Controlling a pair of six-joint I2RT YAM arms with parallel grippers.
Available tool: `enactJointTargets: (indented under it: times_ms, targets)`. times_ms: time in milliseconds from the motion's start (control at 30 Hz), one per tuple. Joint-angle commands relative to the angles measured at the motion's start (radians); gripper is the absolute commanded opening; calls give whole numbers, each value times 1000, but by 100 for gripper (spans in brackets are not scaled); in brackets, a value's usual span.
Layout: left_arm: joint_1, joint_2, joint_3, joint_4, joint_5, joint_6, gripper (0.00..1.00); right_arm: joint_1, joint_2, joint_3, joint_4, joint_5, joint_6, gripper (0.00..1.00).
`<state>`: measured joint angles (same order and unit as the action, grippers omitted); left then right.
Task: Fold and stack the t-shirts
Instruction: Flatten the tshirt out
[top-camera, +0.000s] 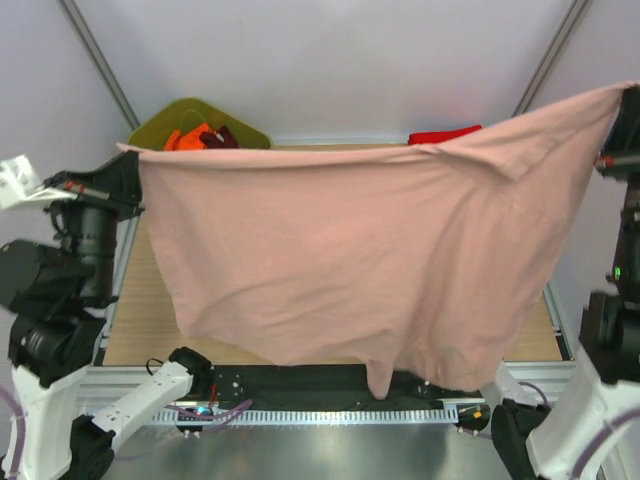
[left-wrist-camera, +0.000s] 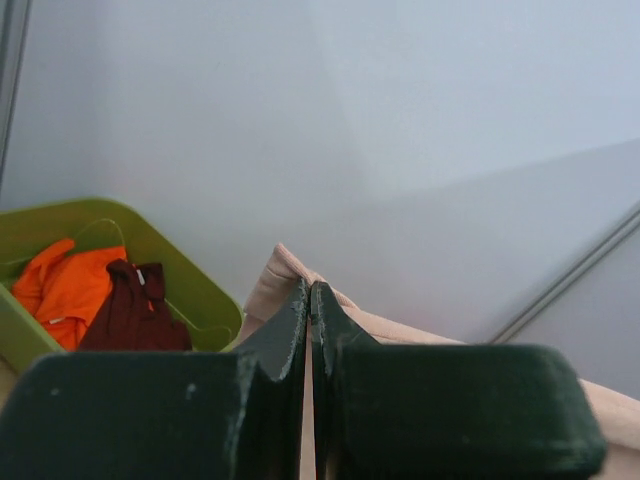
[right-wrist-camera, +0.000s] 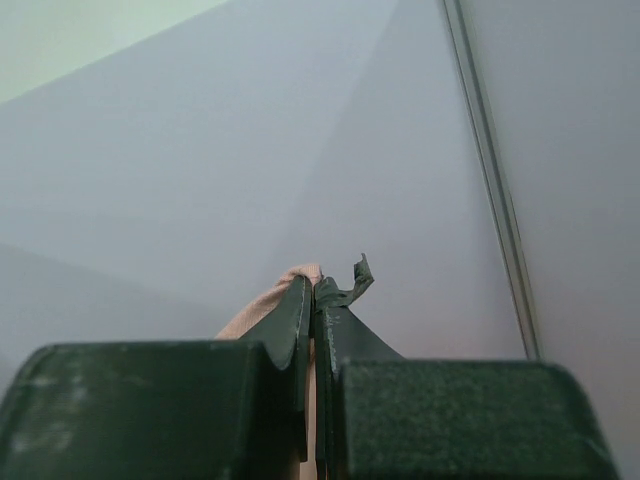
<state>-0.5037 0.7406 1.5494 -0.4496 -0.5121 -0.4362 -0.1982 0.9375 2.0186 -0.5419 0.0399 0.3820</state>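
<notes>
1. The pale wooden worktop (top-camera: 133, 322) lies between the two arms. Only strips of it show at the left and right edges, because cloth hangs in front of the rest.
2. The dusty-pink cotton t-shirt (top-camera: 340, 250) is stretched wide in the air above the worktop and held up by two upper corners. Its top edge runs from the left arm up to the higher right arm. The body sags in a loose curve, and its lowest fold hangs down in front of the near edge.
3. The olive-green plastic bin (top-camera: 190, 110) sits at the far left corner, partly behind the pink cloth.
4. The left tool (left-wrist-camera: 309, 290) has its dark fingers pressed together on the left corner of the pink t-shirt, and a fold of cloth bunches just past the tips.
5. The right tool (right-wrist-camera: 312, 285) is likewise closed tight, pinching the right corner, with a little pink cloth showing beyond the tips.
6. The red cloth t-shirt (top-camera: 443, 134) lies at the far right, just above the pink hem line.
7. The crumpled orange t-shirt (left-wrist-camera: 70, 285) lies in the bin.
8. The maroon t-shirt (left-wrist-camera: 135, 310) lies beside it, touching its right side.
</notes>
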Motion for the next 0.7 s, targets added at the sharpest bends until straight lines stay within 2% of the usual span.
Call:
enactJointTargets:
  times_ms: [0,233,467,667]
  targets:
    - [8,117,44,144,-72,85,1,-6,132,6,135,38,-46,1]
    - [10,148,86,216,-68,119,1,-6,116,2,163,17,-89,1]
    - [8,48,57,169,-46,76,1,-6,14,8,106,25,-95,1]
    - [8,-78,58,100,-23,54,1,-6,-80,80,23,32,-114,1]
